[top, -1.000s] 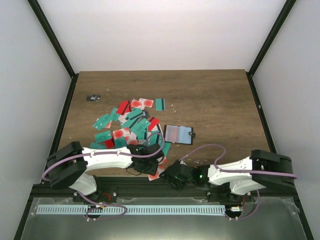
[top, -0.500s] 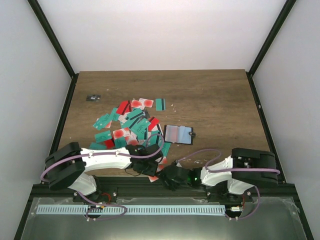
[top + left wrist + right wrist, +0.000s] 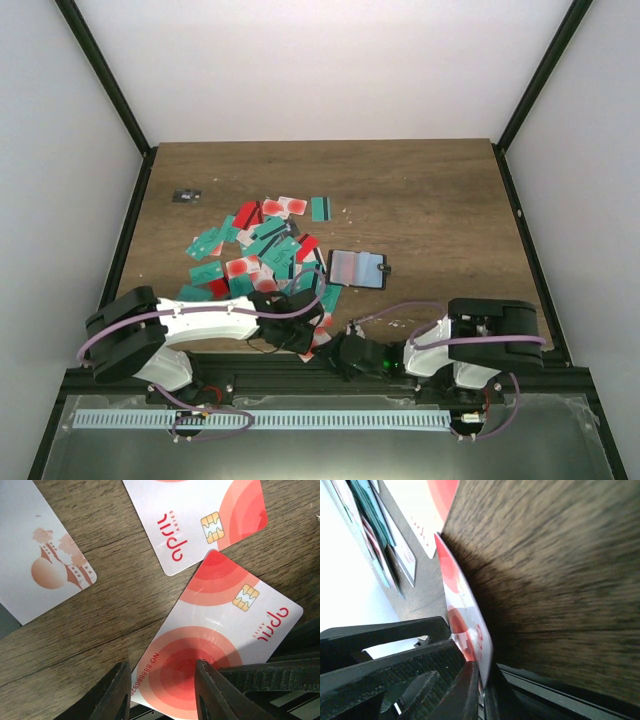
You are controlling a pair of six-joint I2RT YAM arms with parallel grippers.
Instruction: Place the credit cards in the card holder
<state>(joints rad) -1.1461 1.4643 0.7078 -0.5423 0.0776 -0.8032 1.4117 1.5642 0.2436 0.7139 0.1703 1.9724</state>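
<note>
**DESK:** What sits at the left of the wooden surface (image 3: 430, 200)?

**PHOTOGRAPHER:** A small dark object (image 3: 186, 196) near the far left corner, well apart from everything else. Next come the credit cards (image 3: 262, 248), a loose, overlapping heap of teal, red and white-with-red pieces, left of centre.

**DESK:** And the left claw?

**PHOTOGRAPHER:** The left claw (image 3: 161, 675) is low over the near edge of the heap. Its 2 fingers are spread apart and grip nothing. In its wrist view, the end of 1 white-and-red card (image 3: 220, 630) shows in the gap between them. 2 more white cards lie flat beyond it, 1 with an orange picture (image 3: 35, 565) and 1 with a gold chip (image 3: 195, 520).

**DESK:** Who has that white-and-red card?

**PHOTOGRAPHER:** The right claw (image 3: 481, 677), reaching in from the right along the near edge. It is closed on a corner of the card. Its own wrist view shows the card tilted up off the wood, with 1 end pinched between the dark fingers.

**DESK:** The card holder?

**PHOTOGRAPHER:** The card holder (image 3: 356, 268) lies open and flat just right of the heap. It is beyond both claws and touches neither. Its grey and light-blue inside faces up, and a little tab (image 3: 387, 268) sticks out on its right side.
</note>
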